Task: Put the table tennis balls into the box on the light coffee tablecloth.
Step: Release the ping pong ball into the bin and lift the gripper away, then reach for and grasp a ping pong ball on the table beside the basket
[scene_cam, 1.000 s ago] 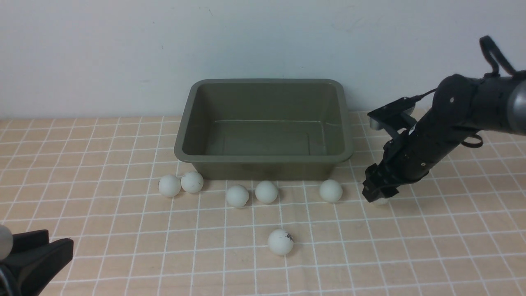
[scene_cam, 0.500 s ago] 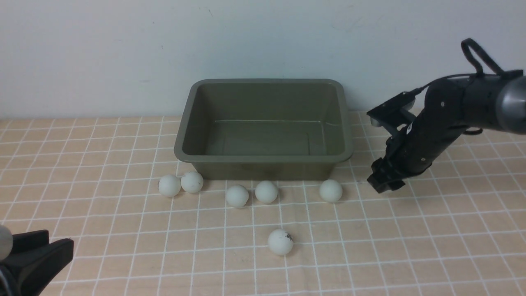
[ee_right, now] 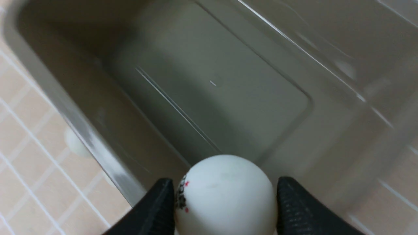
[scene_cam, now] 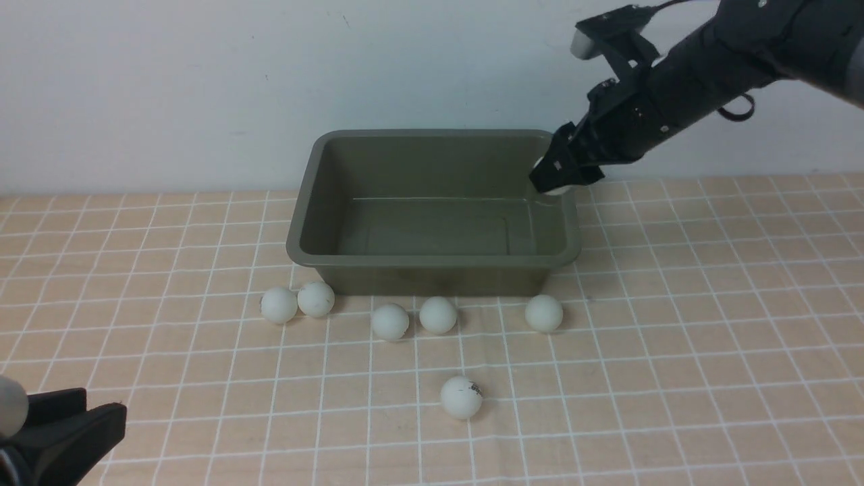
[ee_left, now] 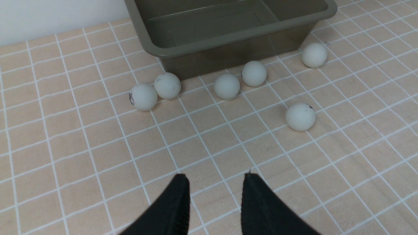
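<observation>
The olive-green box point(scene_cam: 432, 257) stands empty at the back of the light coffee tablecloth point(scene_cam: 675, 351). My right gripper point(scene_cam: 557, 178) is shut on a table tennis ball point(scene_cam: 559, 190) and holds it above the box's right rim. The right wrist view shows this ball point(ee_right: 225, 199) pinched between the fingers, over the box's inside point(ee_right: 212, 85). Five balls lie along the box's front wall point(scene_cam: 279, 304) point(scene_cam: 315, 299) point(scene_cam: 389, 321) point(scene_cam: 438, 314) point(scene_cam: 543, 313). One marked ball point(scene_cam: 462, 397) lies nearer. My left gripper point(ee_left: 215, 175) is open and empty, high over the cloth at the front left point(scene_cam: 64, 425).
A plain white wall runs behind the box. In the left wrist view the box's front rim point(ee_left: 228, 37) and several loose balls, such as the marked ball point(ee_left: 300, 117), lie ahead of the left fingers.
My right gripper rose from the cloth right of the box with a ball in it. It moved up and left to above the box's right rim. The left gripper barely moved.
</observation>
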Tool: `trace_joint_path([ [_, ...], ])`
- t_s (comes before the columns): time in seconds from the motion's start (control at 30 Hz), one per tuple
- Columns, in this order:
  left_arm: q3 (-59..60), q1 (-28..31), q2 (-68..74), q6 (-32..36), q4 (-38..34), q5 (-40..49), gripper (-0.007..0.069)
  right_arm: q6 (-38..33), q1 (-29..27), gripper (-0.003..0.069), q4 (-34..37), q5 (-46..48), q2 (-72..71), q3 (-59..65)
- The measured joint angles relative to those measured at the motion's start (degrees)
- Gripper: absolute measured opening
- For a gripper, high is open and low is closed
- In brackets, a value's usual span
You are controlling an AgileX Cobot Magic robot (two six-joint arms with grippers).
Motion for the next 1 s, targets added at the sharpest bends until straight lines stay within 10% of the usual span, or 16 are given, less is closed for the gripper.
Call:
trace_joint_path([
  [0.5, 0.0, 0.0, 0.0, 0.0, 0.0, 0.1, 0.0175, 0.5, 2.0, 0.0467, -5.6, -4.2, 4.0, -2.9],
  [1.0, 0.0, 0.0, 0.0, 0.0, 0.0, 0.1, 0.0175, 29.7, 1.4, 0.0409, -27.1, 4.1, -20.5, 5.3],
])
